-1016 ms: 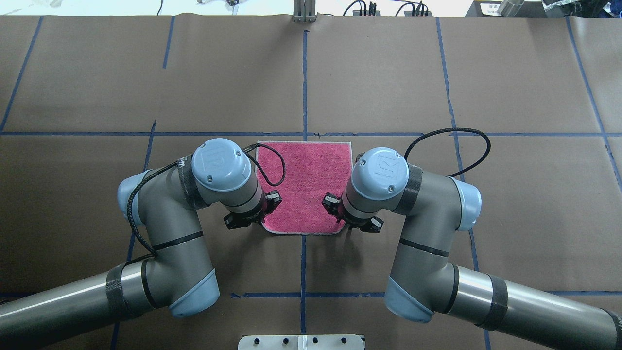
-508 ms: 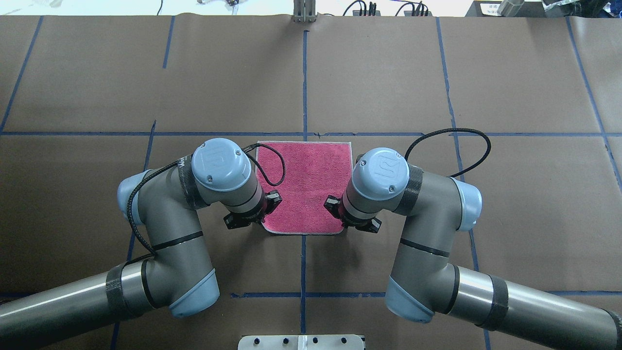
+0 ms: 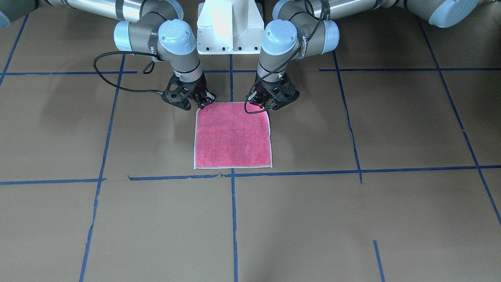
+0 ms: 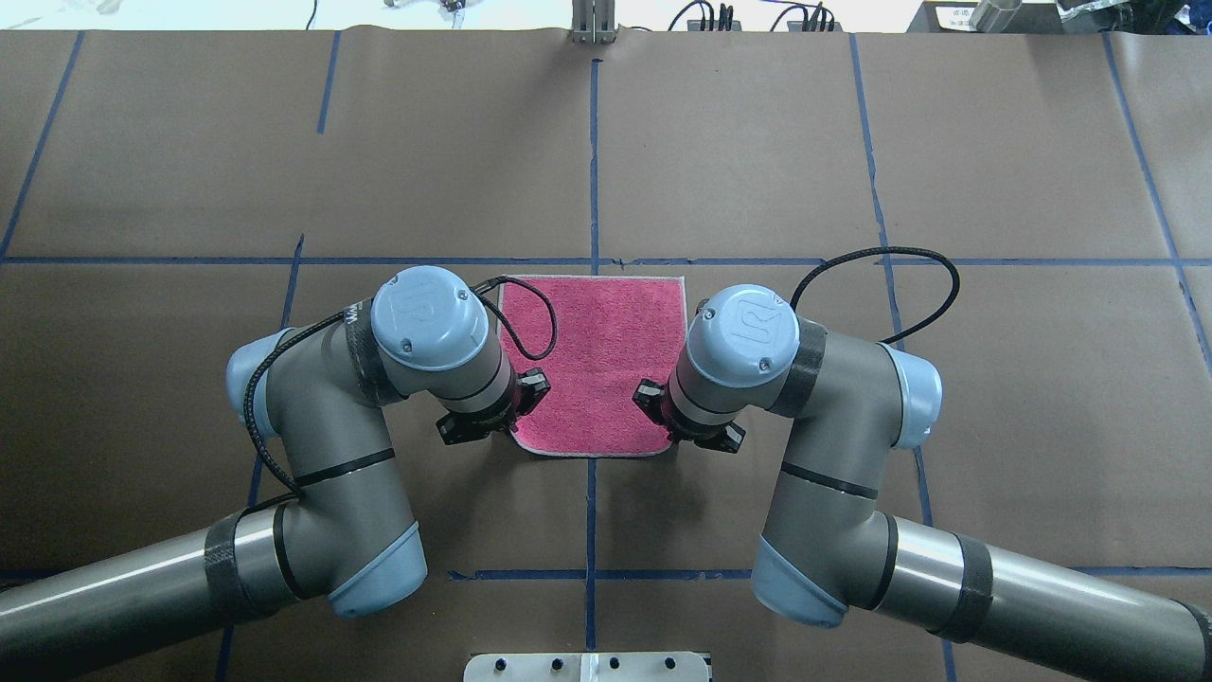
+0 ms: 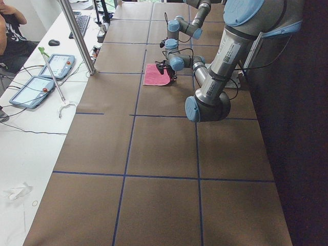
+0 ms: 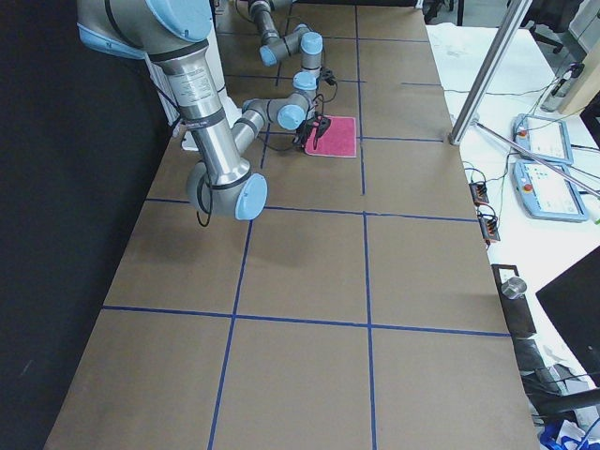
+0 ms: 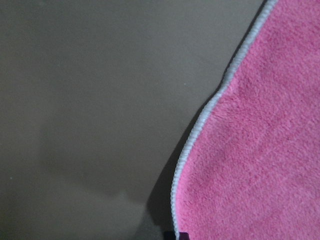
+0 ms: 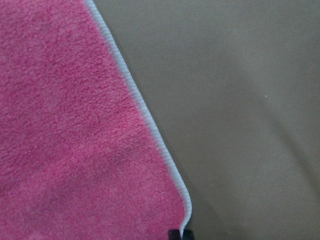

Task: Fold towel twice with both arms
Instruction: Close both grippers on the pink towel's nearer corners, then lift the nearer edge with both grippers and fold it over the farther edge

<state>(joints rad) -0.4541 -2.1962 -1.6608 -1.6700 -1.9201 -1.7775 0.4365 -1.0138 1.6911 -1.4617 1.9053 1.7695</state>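
The towel point(image 4: 597, 365) lies flat, pink-red side up, with a pale stitched edge, in the middle of the table; it also shows in the front view point(image 3: 233, 135). My left gripper point(image 4: 509, 421) is at its near left corner, on the right of the front view point(image 3: 263, 105). My right gripper point(image 4: 674, 431) is at its near right corner point(image 3: 201, 103). Both look shut on the towel's corners. In the left wrist view the towel's edge point(image 7: 200, 125) bows up over a shadow. In the right wrist view the corner point(image 8: 182, 210) curls at a black fingertip point(image 8: 175, 234).
The table is covered in brown paper point(image 4: 757, 142) with blue tape lines. The white pedestal base point(image 3: 229, 27) stands behind the grippers. A metal post point(image 5: 77, 36) and tablets point(image 5: 51, 77) are at the operators' side, with a person at that view's left edge.
Both wrists have hardly moved. The towel's near edge is where it was. The rest of the towel lies as before.
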